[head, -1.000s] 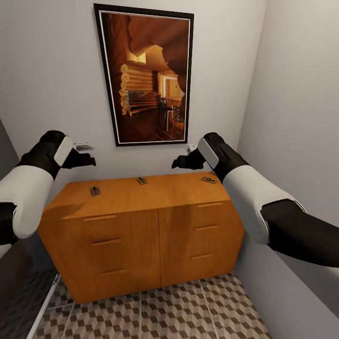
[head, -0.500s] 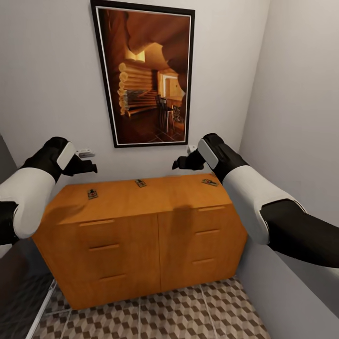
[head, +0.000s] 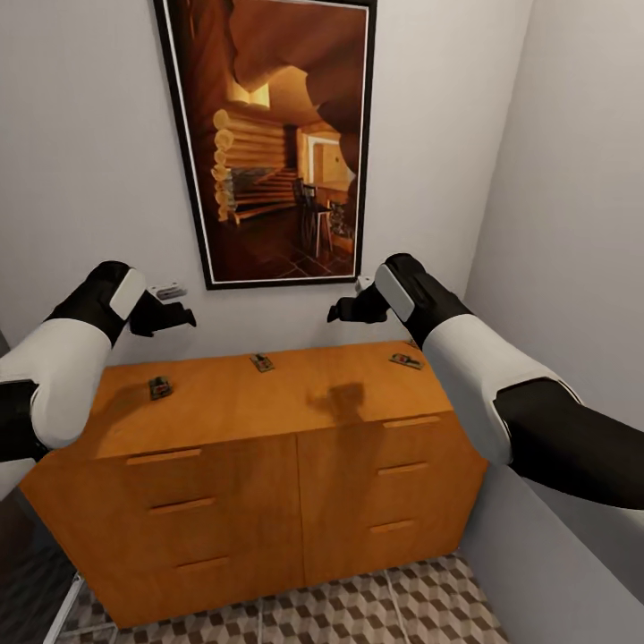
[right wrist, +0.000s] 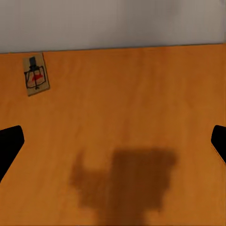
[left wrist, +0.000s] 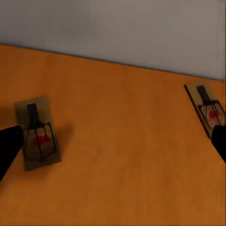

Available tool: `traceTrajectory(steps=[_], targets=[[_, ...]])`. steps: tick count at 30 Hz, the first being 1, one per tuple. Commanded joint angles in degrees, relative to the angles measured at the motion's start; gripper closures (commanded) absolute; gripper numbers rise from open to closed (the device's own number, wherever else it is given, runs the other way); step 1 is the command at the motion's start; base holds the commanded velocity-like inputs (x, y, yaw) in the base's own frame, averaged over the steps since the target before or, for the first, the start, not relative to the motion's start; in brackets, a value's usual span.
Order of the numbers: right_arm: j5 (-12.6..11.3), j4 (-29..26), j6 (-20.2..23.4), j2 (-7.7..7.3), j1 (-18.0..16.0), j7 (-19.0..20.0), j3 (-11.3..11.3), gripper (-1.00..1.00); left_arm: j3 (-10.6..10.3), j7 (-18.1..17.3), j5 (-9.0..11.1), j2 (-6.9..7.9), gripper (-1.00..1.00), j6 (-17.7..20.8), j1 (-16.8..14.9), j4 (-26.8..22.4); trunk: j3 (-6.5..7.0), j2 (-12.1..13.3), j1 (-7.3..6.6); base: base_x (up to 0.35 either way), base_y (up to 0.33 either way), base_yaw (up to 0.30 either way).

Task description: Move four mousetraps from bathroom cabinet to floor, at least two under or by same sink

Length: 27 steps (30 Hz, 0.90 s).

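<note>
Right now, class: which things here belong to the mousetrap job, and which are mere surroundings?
Belong to the job:
mousetraps, three in view
cabinet
bathroom floor

Merely there:
framed picture
grey walls

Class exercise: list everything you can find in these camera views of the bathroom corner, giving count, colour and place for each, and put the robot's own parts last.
mousetraps: three visible, small dark plates with wire, lying on the cabinet top, one toward the left, one near the back middle, one toward the right
cabinet: one, orange-brown wood, two columns of drawers with bar handles, against the back wall
picture: one, black frame, warm brown log interior, on the wall above the cabinet
bathroom floor: brown, beige and grey cube-pattern tiles, in front of the cabinet
walls: pale grey, behind and to the right
left claw: black, open, above the cabinet's left part
right claw: black, open, above the cabinet's right part
</note>
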Motion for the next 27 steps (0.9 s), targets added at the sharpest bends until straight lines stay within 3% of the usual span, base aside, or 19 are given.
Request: traceTrajectory(steps=[1,9,16,23,25,27], targets=[[-0.46,-0.02,0.14,0.00,-0.05,-0.40,0.20,-1.00,1.26,0.57,0.59,-0.03,-1.00,0.20,-0.03,-0.12,-0.07,-0.03,0.01,0.085,0.000,0.000],[-0.49,0.00,0.14,0.00,-0.05,-0.40,0.21,-1.00,8.94,0.57,0.41,-0.19,-1.00,-0.03,-0.05,-0.66,-0.07,-0.03,0.01,0.035,0.000,0.000],[-0.51,0.07,0.07,0.00,-0.05,-0.40,0.19,-1.00,10.66,1.93,0.37,-0.33,-1.00,-0.16,-0.07,-1.20,-0.07,-0.03,0.01,0.005,0.000,0.000],[-0.52,0.09,0.05,0.00,-0.05,-0.40,0.18,-1.00,12.50,11.84,0.61,-0.41,-1.00,-0.26,0.00,-1.36,-0.07,-0.03,0.01,0.001,0.000,0.000],[-0.52,0.09,0.05,0.00,-0.05,-0.40,0.18,-1.00,14.67,16.42,1.03,-0.39,-1.00,-0.30,0.02,-1.40,-0.07,-0.03,0.01,0.000,0.000,0.000],[-0.52,0.09,0.05,0.00,-0.05,-0.40,0.19,-1.00,16.51,18.55,1.29,-0.33,-1.00,-0.33,0.03,-1.42,-0.07,-0.03,0.01,0.000,0.000,0.000]])
